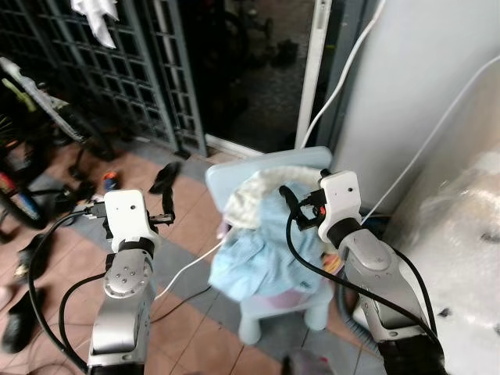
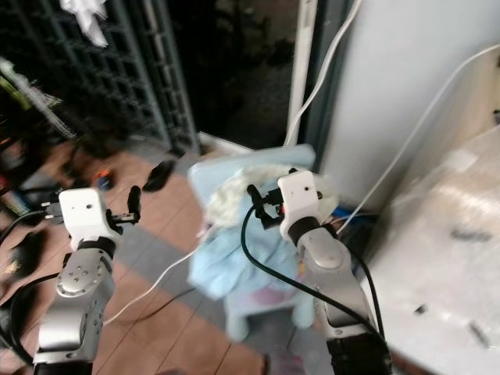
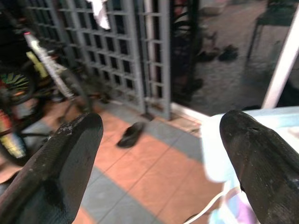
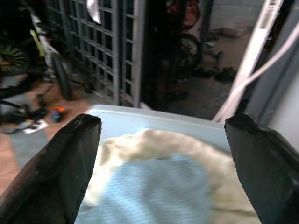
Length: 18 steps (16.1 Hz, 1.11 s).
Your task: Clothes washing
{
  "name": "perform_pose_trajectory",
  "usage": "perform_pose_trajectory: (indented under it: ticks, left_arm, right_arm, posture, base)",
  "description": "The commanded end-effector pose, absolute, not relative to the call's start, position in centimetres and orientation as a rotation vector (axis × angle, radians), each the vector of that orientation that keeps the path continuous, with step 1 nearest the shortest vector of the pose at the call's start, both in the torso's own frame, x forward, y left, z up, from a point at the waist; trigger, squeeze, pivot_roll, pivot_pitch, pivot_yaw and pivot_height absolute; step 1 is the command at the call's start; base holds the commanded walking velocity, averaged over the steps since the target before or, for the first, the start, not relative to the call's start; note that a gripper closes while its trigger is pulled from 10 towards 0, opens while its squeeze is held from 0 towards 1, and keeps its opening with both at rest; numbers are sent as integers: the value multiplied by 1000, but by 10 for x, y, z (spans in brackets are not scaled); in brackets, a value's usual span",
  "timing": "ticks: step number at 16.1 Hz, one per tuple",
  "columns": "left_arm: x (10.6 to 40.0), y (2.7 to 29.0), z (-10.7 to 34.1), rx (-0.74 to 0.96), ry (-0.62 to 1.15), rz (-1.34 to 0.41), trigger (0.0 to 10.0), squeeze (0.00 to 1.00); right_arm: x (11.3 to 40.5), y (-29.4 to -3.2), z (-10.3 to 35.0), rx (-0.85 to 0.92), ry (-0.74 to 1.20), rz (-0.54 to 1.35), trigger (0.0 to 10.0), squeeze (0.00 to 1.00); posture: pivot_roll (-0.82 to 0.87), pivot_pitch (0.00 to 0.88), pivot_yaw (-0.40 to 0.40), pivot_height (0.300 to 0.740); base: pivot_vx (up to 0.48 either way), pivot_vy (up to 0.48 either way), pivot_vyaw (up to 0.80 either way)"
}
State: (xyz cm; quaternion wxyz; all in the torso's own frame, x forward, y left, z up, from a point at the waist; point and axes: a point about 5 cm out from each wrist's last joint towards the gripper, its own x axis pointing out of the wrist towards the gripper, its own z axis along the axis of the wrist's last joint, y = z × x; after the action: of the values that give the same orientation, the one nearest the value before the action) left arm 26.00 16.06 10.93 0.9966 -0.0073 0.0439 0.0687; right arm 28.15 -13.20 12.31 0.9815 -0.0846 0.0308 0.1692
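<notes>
Tiled porch by a metal gate: soft, light clothes (image 1: 262,250) heaped on a pale-blue chair (image 1: 234,176), best pinched at a bunched fold, probably; right gripper (image 4: 161,154) hovers above, left gripper (image 3: 161,158) beside, fingers apart.

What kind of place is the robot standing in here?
Probably a home's back porch or utility area: a metal grille gate, a parked bicycle, and clothes heaped on a small plastic chair.

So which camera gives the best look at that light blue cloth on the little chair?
The left eye view: the light blue cloth shows whole, draped over the chair. The right eye view is blurrier; the right wrist view shows its top; the left wrist view barely catches it.
</notes>
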Motion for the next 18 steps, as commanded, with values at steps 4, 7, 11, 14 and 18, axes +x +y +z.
perform_pose_trajectory:
  ticks: [4, 7, 11, 14, 18]
  left_arm:
    - [252, 159, 110, 5, 106, 174, 10000, 0]
    - [244, 162, 110, 9, 114, 188, 10000, 0]
    - [236, 165, 108, 13, 132, 209, 10000, 0]
    - [233, 170, 110, 6, 136, 255, 10000, 0]
    - [224, 175, 118, 30, 150, 282, 10000, 0]
  right_arm:
    - [280, -137, 94, -272, 268, 394, 10000, 0]
    - [276, -139, 79, -305, 380, 439, 10000, 0]
    - [276, -137, 73, -341, 451, 504, 10000, 0]
    - [275, -136, 67, -351, 516, 590, 10000, 0]
    - [296, -121, 81, -319, 429, 615, 10000, 0]
  posture:
    - [-12, 74, 28, 740]
    - [8, 101, 1, 740]
    - [15, 132, -15, 740]
    - [26, 165, -6, 740]
    - [77, 211, -14, 740]
  base:
    - [0, 0, 0]
    - [0, -230, 0]
    - [0, -412, 0]
    - [0, 0, 0]
    - [0, 0, 0]
